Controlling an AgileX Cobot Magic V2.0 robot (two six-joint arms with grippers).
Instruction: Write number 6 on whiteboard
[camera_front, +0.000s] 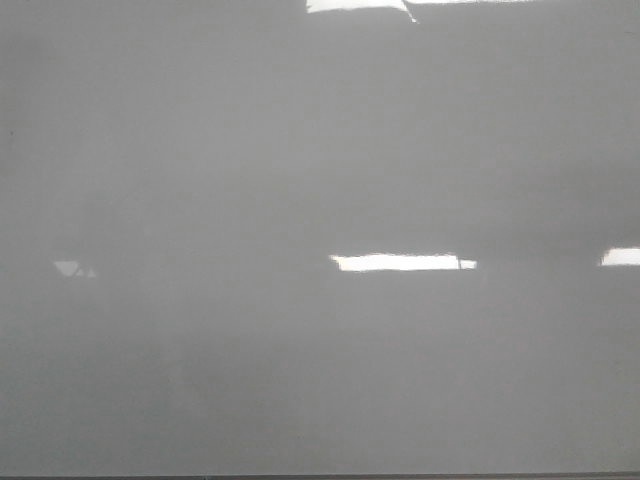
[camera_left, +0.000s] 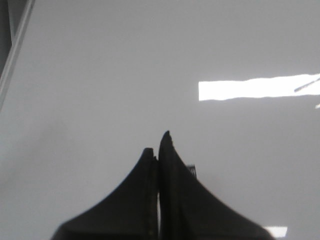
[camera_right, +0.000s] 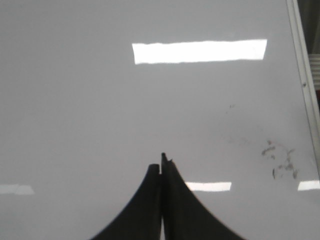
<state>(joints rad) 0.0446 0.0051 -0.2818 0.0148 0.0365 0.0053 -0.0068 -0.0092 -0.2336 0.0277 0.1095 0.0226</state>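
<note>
Filling nearly the whole front view, the whiteboard (camera_front: 300, 380) lies flat and glossy grey, with a thin dark edge running along six o'clock. Bright light reflections (camera_front: 400, 262) sit on it: one long bar just right of centre, a cut-off one at three o'clock, a torn-looking patch at twelve o'clock and a faint small one at nine o'clock. No drawn digit can be made out on the board in this view, and neither arm shows here. In the left wrist view, the left gripper (camera_left: 159, 145) hangs over the board with its two dark fingers pressed together, nothing visible between them; the board's pale frame (camera_left: 15, 50) runs at about ten o'clock from the fingertips, and a bright reflection lies at about two o'clock. In the right wrist view, the right gripper (camera_right: 161, 162) is likewise closed, its fingers meeting with only a hairline seam and nothing seen held. The board's frame passes at about two o'clock, and a scatter of small dark smudges (camera_right: 280, 160) marks the surface at three o'clock from the tips, near that frame; they form no readable number. A wide reflection sits at twelve o'clock.
</note>
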